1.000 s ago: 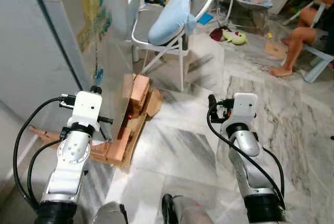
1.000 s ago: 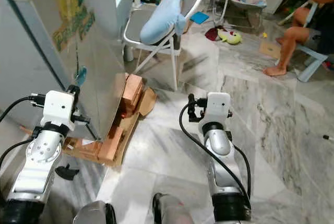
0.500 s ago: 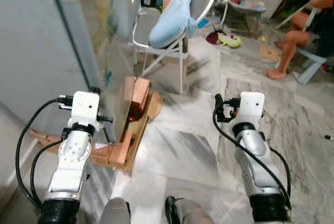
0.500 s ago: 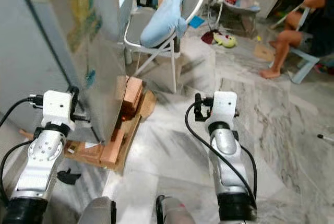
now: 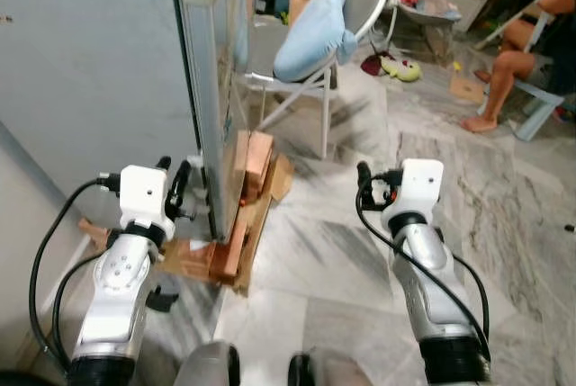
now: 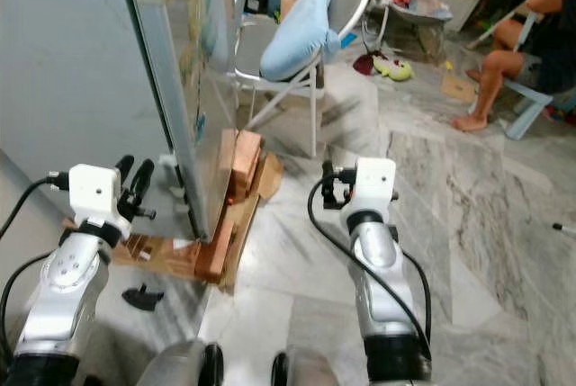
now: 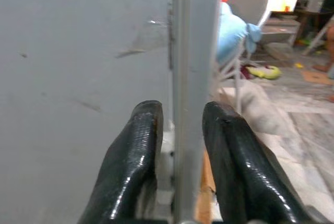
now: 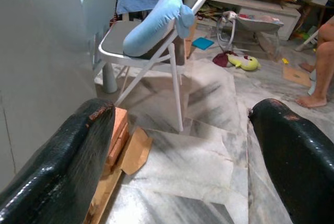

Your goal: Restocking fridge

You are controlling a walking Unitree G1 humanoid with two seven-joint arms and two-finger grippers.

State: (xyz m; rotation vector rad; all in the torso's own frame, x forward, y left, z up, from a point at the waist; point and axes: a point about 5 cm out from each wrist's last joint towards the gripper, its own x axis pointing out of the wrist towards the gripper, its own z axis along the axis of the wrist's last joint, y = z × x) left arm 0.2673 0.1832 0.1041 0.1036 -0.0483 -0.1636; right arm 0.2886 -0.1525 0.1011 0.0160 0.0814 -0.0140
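Note:
The grey fridge (image 5: 90, 71) stands at the left, its door (image 5: 214, 116) seen edge-on with stickers on the front face. My left gripper (image 5: 183, 190) is at the door's lower edge. In the left wrist view its fingers (image 7: 136, 156) sit one on each side of the door edge (image 7: 189, 104), partly open and not gripping it. My right gripper (image 8: 182, 145) hangs open and empty over the marble floor (image 5: 342, 251), to the right of the fridge and pointing toward the white chair.
Wooden blocks and cardboard (image 5: 243, 224) lie under and in front of the fridge. A white folding chair with a blue cushion (image 5: 315, 35) stands behind them. A person (image 5: 522, 53) sits at the far right. A toy (image 5: 405, 67) and a small black object (image 5: 160, 298) lie on the floor.
The door has swung, so it now shows edge-on. My left gripper has come from beside the door's face toward its edge. The right arm has hardly moved.

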